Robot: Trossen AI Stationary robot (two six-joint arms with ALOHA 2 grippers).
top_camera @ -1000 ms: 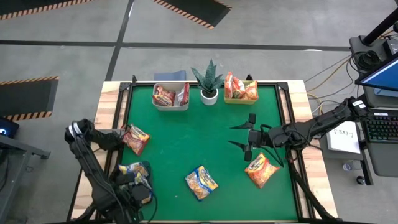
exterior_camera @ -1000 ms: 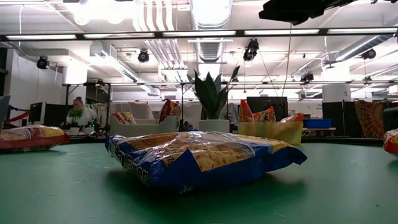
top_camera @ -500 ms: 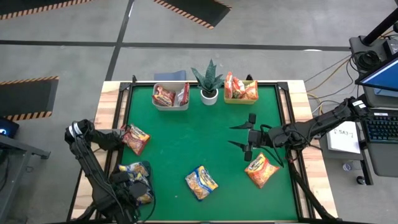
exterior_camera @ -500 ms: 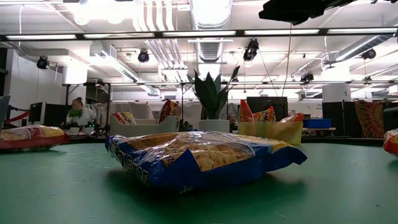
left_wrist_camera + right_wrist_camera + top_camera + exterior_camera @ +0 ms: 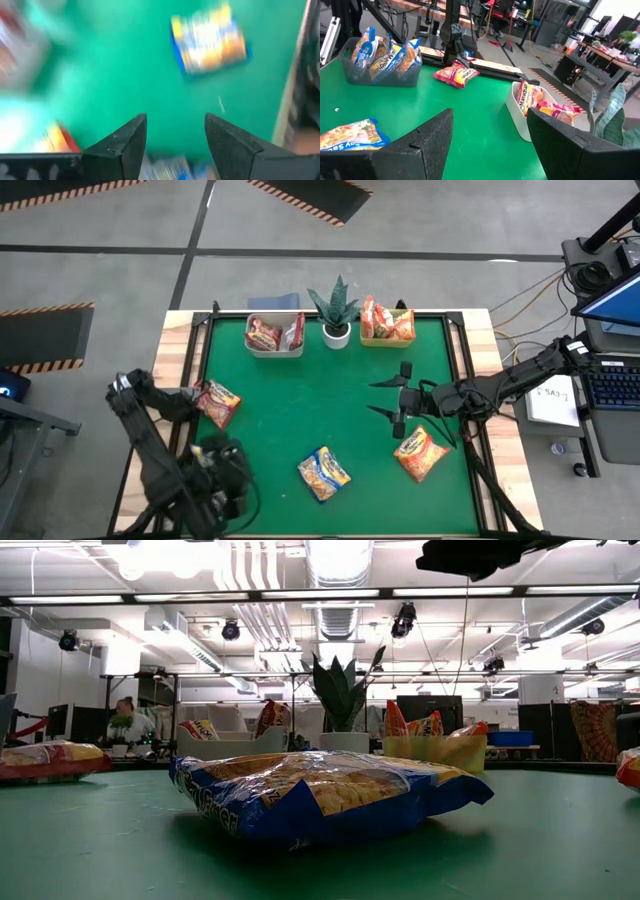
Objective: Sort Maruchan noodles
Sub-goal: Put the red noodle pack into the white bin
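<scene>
My left gripper (image 5: 175,120) is at the near left corner of the green table (image 5: 310,395). Its two fingers are apart and hold nothing. It hangs over the grey bin (image 5: 375,77) where the yellow-blue noodles go (the top view hides that bin under my arm). I think I am between two picks.

One yellow-blue packet (image 5: 323,473) lies flat on the near middle of the table, alone. I think it is next for my left gripper. I have to swing right, come down over it, and pinch the crinkly bag across its middle.

An orange-red packet (image 5: 420,453) lies on the near right, close to the right edge. My right gripper (image 5: 490,115) hovers just beside it, a bit farther in. Its fingers are wide apart and empty. To get this packet I must reach back toward the edge and not bump the table frame.

A red-white packet (image 5: 217,402) lies right at the left edge, next to my left arm. It is a tight spot.

The middle of the table is open, so there is lots of room to carry things.

At the far side, a white bin (image 5: 273,345) holds red packets and a yellow bin (image 5: 387,338) holds orange ones. A potted plant (image 5: 336,310) stands between them, so I must drop packets straight in and keep away from its leaves.
</scene>
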